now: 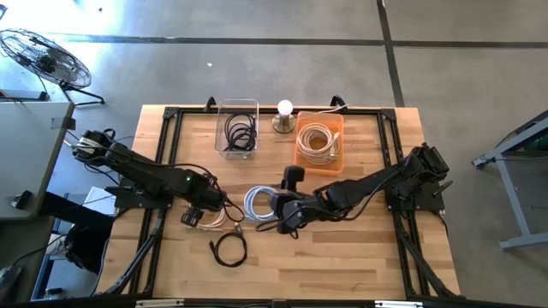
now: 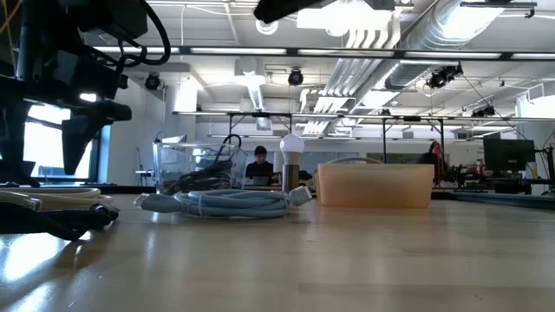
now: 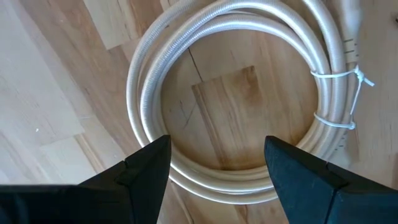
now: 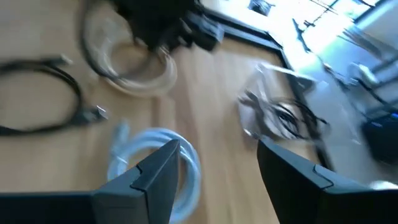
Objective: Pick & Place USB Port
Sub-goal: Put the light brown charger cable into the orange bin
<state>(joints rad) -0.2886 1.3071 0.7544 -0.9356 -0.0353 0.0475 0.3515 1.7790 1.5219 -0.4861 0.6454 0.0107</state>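
Note:
A cream coiled cable (image 1: 216,219) lies flat on the wood, bound by zip ties (image 3: 339,99). My left gripper (image 1: 195,214) hangs open over it; in the left wrist view (image 3: 214,165) its fingers stand on either side of the coil's strand (image 3: 205,180), above it. A pale blue coiled cable (image 1: 259,204) lies at mid-table, also seen in the low view (image 2: 234,201). My right gripper (image 1: 287,221) is open just right of it and looks down on the blue coil (image 4: 155,165). A black cable (image 1: 229,250) lies nearer the near edge.
A clear bin (image 1: 238,128) with black cables and an orange bin (image 1: 319,141) with white cables stand along the far side, with a white-bulbed lamp (image 1: 284,114) between them. Black frame rails (image 1: 163,162) run down both table sides. Bare wood lies near the right front.

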